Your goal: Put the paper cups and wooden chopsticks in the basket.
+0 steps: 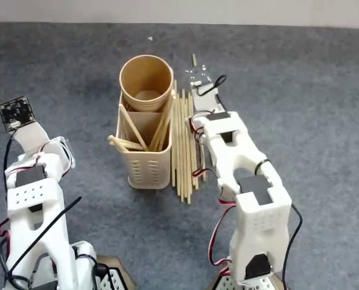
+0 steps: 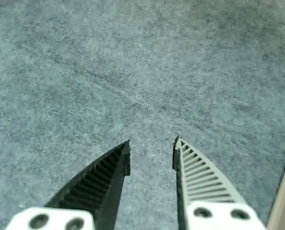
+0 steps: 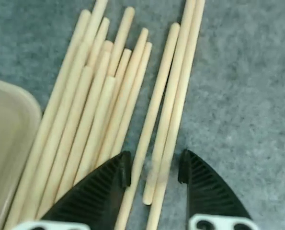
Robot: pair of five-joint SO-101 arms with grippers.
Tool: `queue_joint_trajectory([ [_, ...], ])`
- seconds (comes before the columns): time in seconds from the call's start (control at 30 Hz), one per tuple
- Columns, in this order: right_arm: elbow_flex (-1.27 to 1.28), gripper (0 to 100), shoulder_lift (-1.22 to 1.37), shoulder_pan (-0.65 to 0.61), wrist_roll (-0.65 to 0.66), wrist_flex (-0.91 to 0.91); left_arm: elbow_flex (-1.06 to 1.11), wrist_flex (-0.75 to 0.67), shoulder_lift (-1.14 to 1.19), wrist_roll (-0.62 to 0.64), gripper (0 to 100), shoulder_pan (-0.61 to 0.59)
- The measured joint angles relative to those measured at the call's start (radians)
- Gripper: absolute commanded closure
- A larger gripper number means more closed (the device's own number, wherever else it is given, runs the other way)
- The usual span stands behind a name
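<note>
High view: paper cups (image 1: 146, 81) sit in the basket (image 1: 148, 172); loose chopsticks (image 1: 184, 151) lie on the tabletop (image 1: 300, 90) at its 3 o'clock. Left wrist view: left claw (image 2: 152, 146) open, empty. Right wrist view: right claw (image 3: 154, 167) open astride a few chopsticks; closing may pinch unevenly and scatter the neighbours.

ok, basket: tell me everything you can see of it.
The basket is a cream, plastic-looking rectangular bin standing upright on the grey carpeted table. Its near wall has rows of small holes, and its corners are rounded. A divider splits it in two. The far compartment holds what looks like stacked paper cups. The near one holds several wooden chopsticks leaning at angles, some poking over the rim. On the side toward the right arm, loose chopsticks lie flat along it, apparently touching.
</note>
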Motion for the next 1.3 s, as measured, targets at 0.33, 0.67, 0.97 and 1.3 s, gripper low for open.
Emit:
queue_joint_trajectory([
  [0.33,-0.057,99.2,0.006,0.037,0.0,0.161,0.0,0.0,0.0,0.0,82,0.0],
  [0.67,-0.051,99.2,-0.249,0.034,-0.071,0.295,0.0,0.0,0.0,0.0,82,0.0],
  [0.97,-0.052,99.2,-0.703,0.008,-0.071,0.315,0.003,0.0,0.0,0.0,82,0.002],
  [1.3,-0.278,99.2,-0.856,-0.109,-0.071,0.307,0.037,-0.041,0.0,0.0,82,0.026],
])
